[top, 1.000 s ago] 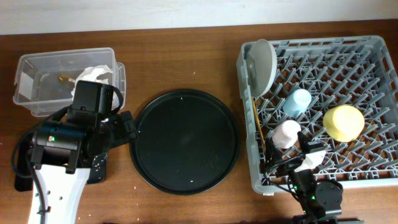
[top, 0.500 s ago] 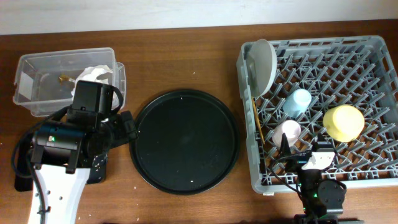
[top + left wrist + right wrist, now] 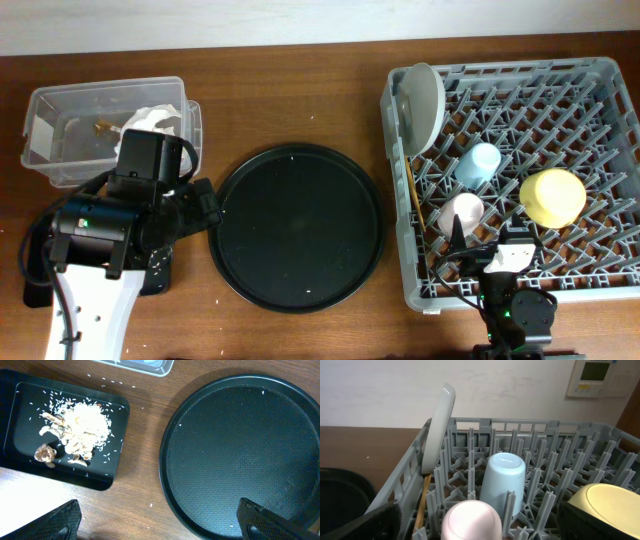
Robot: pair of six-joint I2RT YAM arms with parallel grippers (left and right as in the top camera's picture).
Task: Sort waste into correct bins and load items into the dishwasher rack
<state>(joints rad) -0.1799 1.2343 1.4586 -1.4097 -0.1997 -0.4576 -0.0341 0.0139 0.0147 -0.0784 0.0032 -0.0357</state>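
The grey dishwasher rack holds the pale grey plate on edge, the light-blue cup, the pink cup, the yellow bowl and the chopsticks. My right gripper is open and empty at the rack's front edge, just in front of the pink cup. My left gripper is open and empty above the wood between the shallow black tray and the round tray. Food scraps lie in the shallow tray. The wrapper lies in the clear tub.
The large round black tray lies between the two arms and also shows in the left wrist view. Loose rice grains lie on the wood beside the shallow tray. The right wrist view shows the blue cup, the bowl and the plate.
My right gripper has drawn back a little from the pink cup and straightened at the rack's front edge. The left arm has not moved.
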